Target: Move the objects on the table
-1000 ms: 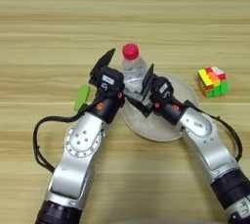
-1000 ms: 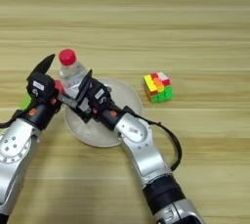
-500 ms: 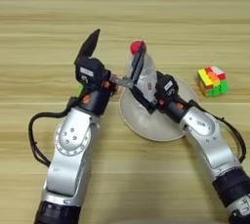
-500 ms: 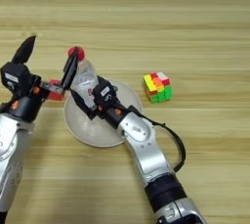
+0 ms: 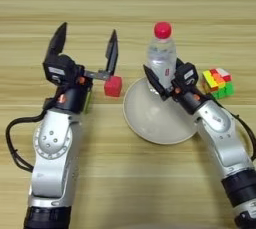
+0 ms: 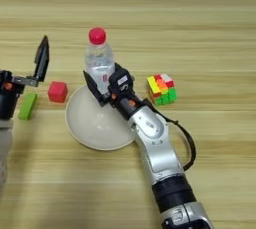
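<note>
**Bottle gripped, upright at plate's far rim**

Your right gripper is clamped on the bottle above the plate. Left gripper spread wide, empty, in the air left of the red cube. Puzzle cube sits right.

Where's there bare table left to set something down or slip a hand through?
Bare table runs wide beyond the bottle, and again nearer than the plate, between the two arms. The middle band is crowded: green block, open left pincer, red cube, plate, right pincer shut on the bottle, puzzle cube.
</note>
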Robot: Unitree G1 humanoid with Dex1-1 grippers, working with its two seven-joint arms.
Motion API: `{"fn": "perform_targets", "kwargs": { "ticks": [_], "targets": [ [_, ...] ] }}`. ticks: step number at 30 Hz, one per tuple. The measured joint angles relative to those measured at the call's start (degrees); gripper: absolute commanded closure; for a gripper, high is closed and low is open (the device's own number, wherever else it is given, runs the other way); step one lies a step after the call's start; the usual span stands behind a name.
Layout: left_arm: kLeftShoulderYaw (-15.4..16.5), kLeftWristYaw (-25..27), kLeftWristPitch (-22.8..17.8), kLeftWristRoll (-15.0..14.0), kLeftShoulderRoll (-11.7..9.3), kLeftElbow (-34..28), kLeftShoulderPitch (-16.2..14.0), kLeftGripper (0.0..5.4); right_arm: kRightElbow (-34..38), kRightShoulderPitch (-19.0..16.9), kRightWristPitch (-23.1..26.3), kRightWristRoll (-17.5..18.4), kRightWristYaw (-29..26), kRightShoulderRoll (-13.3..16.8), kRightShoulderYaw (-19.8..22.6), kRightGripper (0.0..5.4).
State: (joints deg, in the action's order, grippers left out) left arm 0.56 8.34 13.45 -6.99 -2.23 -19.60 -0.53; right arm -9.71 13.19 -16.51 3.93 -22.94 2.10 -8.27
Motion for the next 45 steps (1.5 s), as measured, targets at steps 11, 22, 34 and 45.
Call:
{"fn": "perform_targets", "kwargs": {
  "ticks": [11, 22, 34, 45],
  "targets": [
    [9.3, -4.5, 3.9, 1.3, -2.5, 16.9, 2.4, 0.00, 3.8, -0.3, 1.2, 1.5, 2.7, 2.9, 6.0, 2.23],
    [13.1, -4.1, 9.7, -1.0, -3.3, 32.8, 4.9, 0.00, 4.6, -4.1, 1.1, 2.1, 6.6, 6.8, 13.2, 2.23],
    [13.9, -3.9, 12.0, -1.7, -3.6, 36.0, 5.5, 0.00, 3.5, -5.7, 0.6, 3.4, 11.0, 10.8, 22.7, 2.23],
    [13.9, -3.7, 12.0, -2.4, -3.6, 36.0, 5.4, 0.00, -1.0, -7.5, -1.1, 3.8, 11.6, 11.2, 25.1, 2.23]
  ]
}}
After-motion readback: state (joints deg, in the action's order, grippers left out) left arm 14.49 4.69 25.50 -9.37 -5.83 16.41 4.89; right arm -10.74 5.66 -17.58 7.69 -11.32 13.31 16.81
